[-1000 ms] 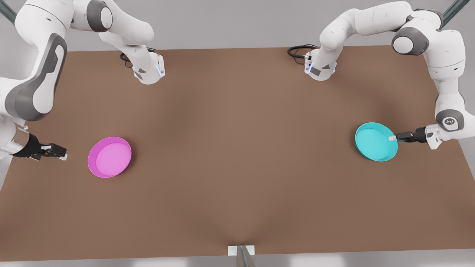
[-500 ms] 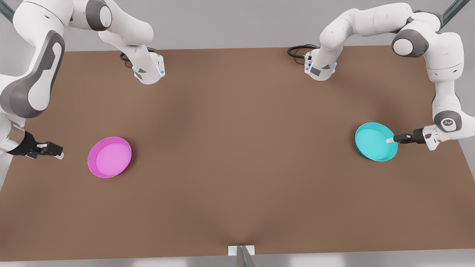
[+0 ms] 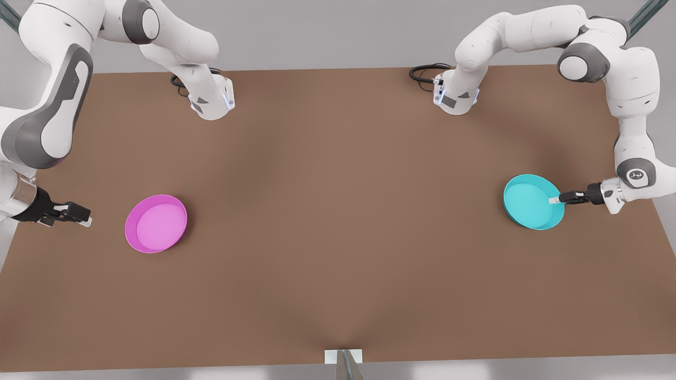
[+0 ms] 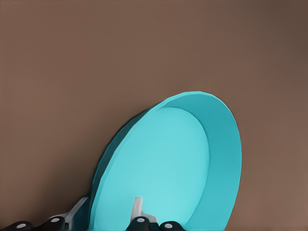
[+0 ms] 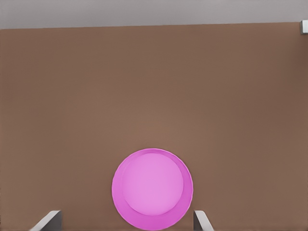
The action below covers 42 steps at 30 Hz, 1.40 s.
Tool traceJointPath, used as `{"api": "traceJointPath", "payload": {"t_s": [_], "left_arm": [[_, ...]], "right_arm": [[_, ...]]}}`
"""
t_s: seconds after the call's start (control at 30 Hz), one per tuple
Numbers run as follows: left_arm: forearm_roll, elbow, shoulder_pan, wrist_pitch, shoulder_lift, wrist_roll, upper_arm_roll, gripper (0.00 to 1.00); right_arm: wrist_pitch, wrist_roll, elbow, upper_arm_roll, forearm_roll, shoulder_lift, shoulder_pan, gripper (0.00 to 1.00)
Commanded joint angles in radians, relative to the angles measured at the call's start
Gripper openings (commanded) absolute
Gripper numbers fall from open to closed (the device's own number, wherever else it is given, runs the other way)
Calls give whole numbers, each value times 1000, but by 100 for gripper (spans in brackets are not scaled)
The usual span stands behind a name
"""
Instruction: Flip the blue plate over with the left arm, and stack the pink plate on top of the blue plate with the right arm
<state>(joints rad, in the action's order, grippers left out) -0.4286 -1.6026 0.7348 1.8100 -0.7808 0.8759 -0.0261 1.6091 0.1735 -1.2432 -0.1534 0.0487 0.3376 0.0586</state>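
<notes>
The left claw (image 3: 554, 199) pinched the blue plate (image 3: 531, 203) by its rim on the front view's right, apparently lying roughly flat. The right claw (image 3: 79, 217), spread, waited facing the pink plate (image 3: 156, 224) flat nearby. Bare brown desk (image 3: 338, 237) lay between them.

The blue plate (image 3: 531, 203) is showing plain cyan-turquoise with a darker teal rim; the pink plate (image 3: 156, 224) is showing magenta outside and lighter pink inside; the table (image 3: 338, 253) is lying flat matte brown, unpatterned.
</notes>
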Motion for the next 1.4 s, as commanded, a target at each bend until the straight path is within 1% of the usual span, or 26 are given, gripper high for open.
{"api": "traceJointPath", "payload": {"t_s": [0.0,0.37,0.4,0.57,0.83,1.1,1.23,1.3,1.37], "left_arm": [[4,0,0,0,0,0,0,45],[4,3,0,11,-8,0,-2,45],[4,3,0,11,-8,0,0,41],[5,3,0,11,-8,0,0,41],[5,1,0,11,-14,0,0,37],[5,3,0,11,-14,2,0,29],[5,3,0,9,-14,2,0,29],[5,1,0,9,-14,2,0,26],[5,1,0,9,-14,2,0,25]], "right_arm": [[0,0,-1,0,0,0,0,100],[0,1,-1,-3,0,1,3,100],[0,1,-1,-2,0,1,1,100],[0,1,-2,-2,0,0,1,100],[0,1,-1,-2,0,0,1,100],[0,0,-1,-2,0,0,1,100],[0,0,-1,0,0,0,-2,100],[0,0,-1,0,0,0,0,100],[0,0,-1,0,0,0,1,100]]}}
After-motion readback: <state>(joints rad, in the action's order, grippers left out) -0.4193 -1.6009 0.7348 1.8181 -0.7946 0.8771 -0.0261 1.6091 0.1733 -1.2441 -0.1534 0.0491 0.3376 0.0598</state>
